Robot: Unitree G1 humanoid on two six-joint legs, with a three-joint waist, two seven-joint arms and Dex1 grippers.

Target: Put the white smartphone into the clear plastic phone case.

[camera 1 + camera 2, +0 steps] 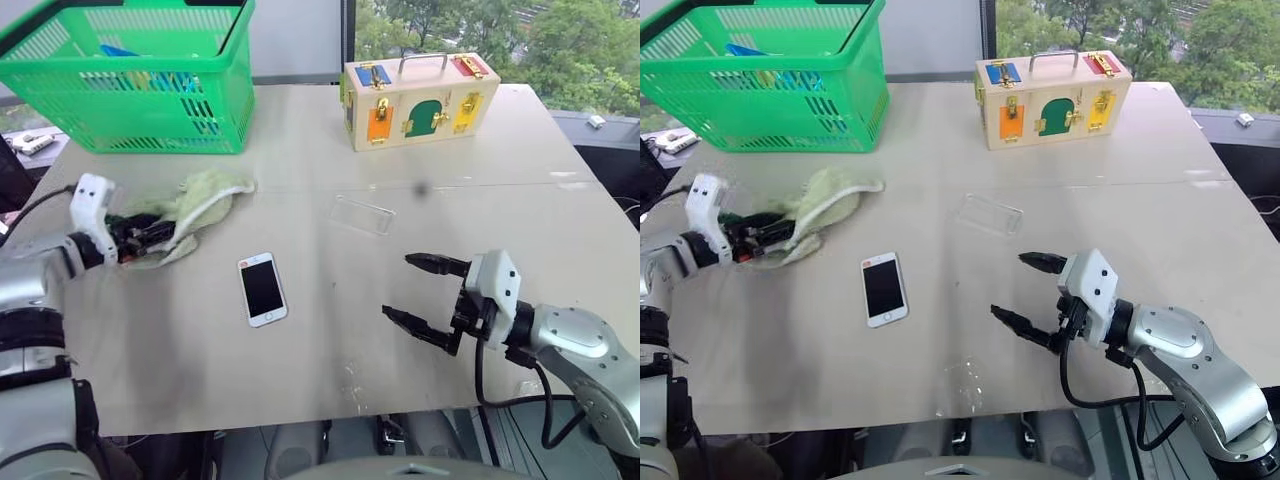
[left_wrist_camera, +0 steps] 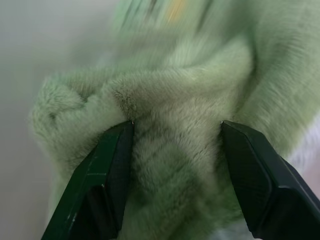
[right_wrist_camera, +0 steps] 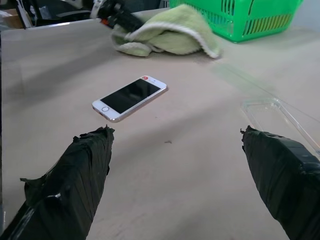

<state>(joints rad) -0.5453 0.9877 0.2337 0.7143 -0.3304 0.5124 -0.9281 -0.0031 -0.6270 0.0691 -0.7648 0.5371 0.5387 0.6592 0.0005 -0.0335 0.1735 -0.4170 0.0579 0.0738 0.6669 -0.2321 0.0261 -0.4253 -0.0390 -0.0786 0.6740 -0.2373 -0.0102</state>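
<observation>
The white smartphone (image 1: 262,289) lies face up, screen dark, near the middle of the table. The clear plastic phone case (image 1: 362,214) lies flat and apart from it, further back and to the right. My right gripper (image 1: 399,287) hovers open just right of the phone, with nothing between its fingers; in the right wrist view the phone (image 3: 129,97) and the case (image 3: 280,120) lie ahead of it. At the left, my left gripper (image 2: 177,122) is part open at the pale green towel (image 1: 205,195), low over the table.
A green plastic basket (image 1: 140,80) stands at the back left. A wooden latch box (image 1: 420,100) with coloured doors stands at the back centre. The beige table (image 1: 500,200) ends close to my right arm at the front.
</observation>
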